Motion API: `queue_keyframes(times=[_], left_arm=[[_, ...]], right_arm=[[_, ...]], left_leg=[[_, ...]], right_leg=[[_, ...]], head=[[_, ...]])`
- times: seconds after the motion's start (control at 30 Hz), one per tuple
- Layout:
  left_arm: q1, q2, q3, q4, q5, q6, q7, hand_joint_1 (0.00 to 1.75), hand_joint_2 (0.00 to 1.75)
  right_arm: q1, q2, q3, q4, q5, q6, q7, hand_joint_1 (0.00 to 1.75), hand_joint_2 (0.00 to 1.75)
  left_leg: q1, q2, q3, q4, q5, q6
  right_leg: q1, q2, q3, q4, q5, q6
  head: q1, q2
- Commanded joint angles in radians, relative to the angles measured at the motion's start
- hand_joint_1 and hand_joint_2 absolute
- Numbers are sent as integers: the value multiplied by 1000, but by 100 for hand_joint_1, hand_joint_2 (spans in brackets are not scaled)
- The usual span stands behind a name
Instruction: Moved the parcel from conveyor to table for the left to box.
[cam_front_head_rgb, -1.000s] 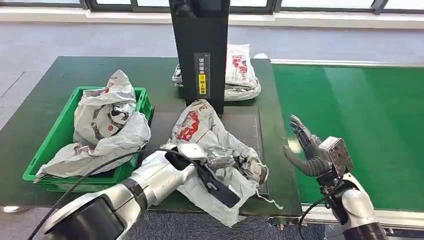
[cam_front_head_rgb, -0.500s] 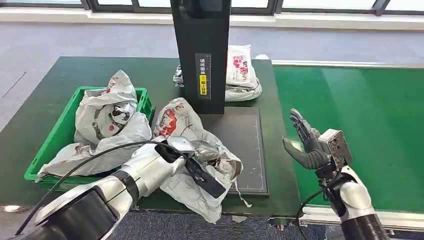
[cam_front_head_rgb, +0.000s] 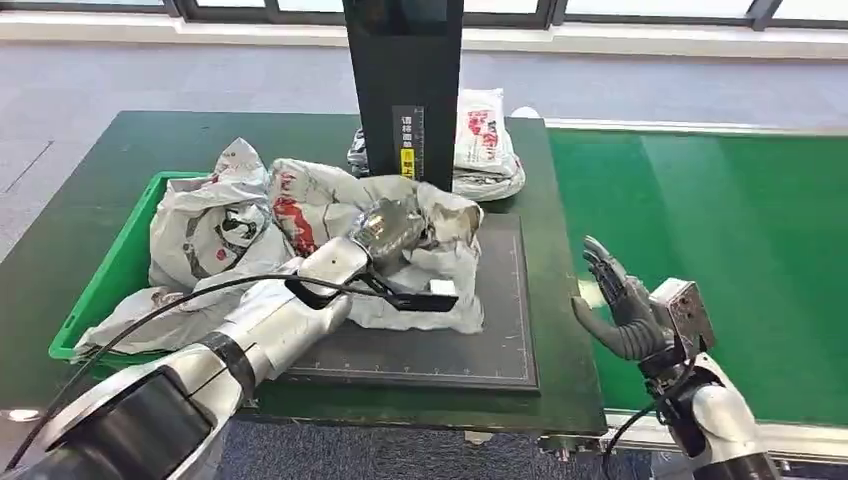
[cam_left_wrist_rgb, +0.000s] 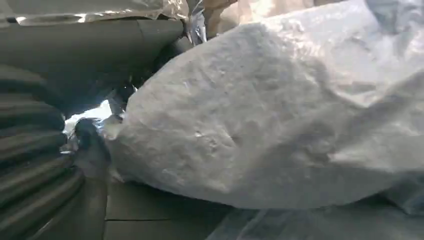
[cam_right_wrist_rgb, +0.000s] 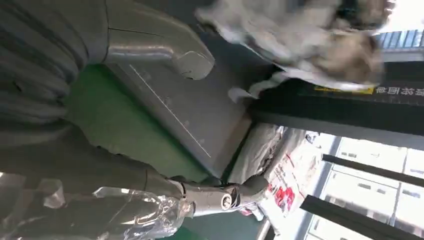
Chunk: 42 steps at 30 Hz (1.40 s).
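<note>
I see the parcel (cam_front_head_rgb: 400, 235) lifted off the dark mat (cam_front_head_rgb: 470, 350), its long axis running left to right, hanging just right of the green box (cam_front_head_rgb: 100, 300), which lies to the left on the table (cam_front_head_rgb: 90, 160). My left hand (cam_front_head_rgb: 375, 250) is buried in the crumpled plastic and grips it; the left wrist view confirms film pressed against the fingers. I judge the box the next destination, a short carry left. My right hand (cam_front_head_rgb: 615, 305) hovers released over the conveyor (cam_front_head_rgb: 720, 220) edge, fingers apart, holding nothing.
</note>
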Motion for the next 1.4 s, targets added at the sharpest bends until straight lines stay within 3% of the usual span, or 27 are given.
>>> queue_keyframes(times=[0.03,0.3,0.37,0.93,0.97,1.13,1.2,1.3,1.37,1.4], left_arm=[[-26,61,69,-116,-31,49,29,175,175],[-24,61,68,-116,-33,51,30,175,175],[-19,68,89,-136,-82,143,74,175,175],[-23,72,97,-144,-82,133,72,175,175],[-13,84,121,-179,-123,213,109,175,175],[-20,109,303,-365,-225,229,153,175,175],[-34,88,358,-416,-232,212,136,175,175],[-112,-1,392,-403,-296,193,149,175,175],[-146,-23,405,-401,-345,167,183,175,175],[-163,-30,417,-415,-360,164,187,175,175]], right_arm=[[41,37,-64,-51,4,-2,13,0,175],[39,37,-64,-51,4,-3,13,0,175],[48,50,-70,-56,9,-8,15,0,175],[58,55,-67,-63,15,-12,13,0,175],[68,65,-75,-72,20,-18,13,0,175],[136,68,-105,-121,30,-37,13,0,175],[216,68,-158,-172,-14,-30,17,0,175],[355,138,-322,-258,-22,4,16,0,175],[368,158,-403,-242,-23,63,14,0,175],[335,187,-438,-207,-3,89,27,0,175]], left_leg=[[1,0,-2,0,0,-1],[0,1,-5,0,0,0],[0,1,-5,0,0,0],[1,1,-6,0,0,0],[1,1,-5,-1,0,-1],[1,0,-7,0,0,-1],[1,-1,-8,0,0,-1],[1,-8,-10,2,1,-1],[2,-14,-11,3,0,-1],[2,-10,-12,3,1,0]], right_leg=[[1,0,-2,-1,0,-1],[0,1,-5,0,0,-1],[1,1,-5,-1,0,-1],[1,1,-6,-1,0,-1],[1,1,-5,-2,1,-1],[1,1,-7,0,0,-1],[1,-1,-7,0,0,-2],[2,-8,-8,0,-2,-1],[3,-14,-6,0,-3,-1],[2,-10,-9,0,-2,-1]], head=[[0,0],[0,0],[0,0],[0,0],[0,0],[0,0],[0,0],[0,0],[0,0],[0,0]])
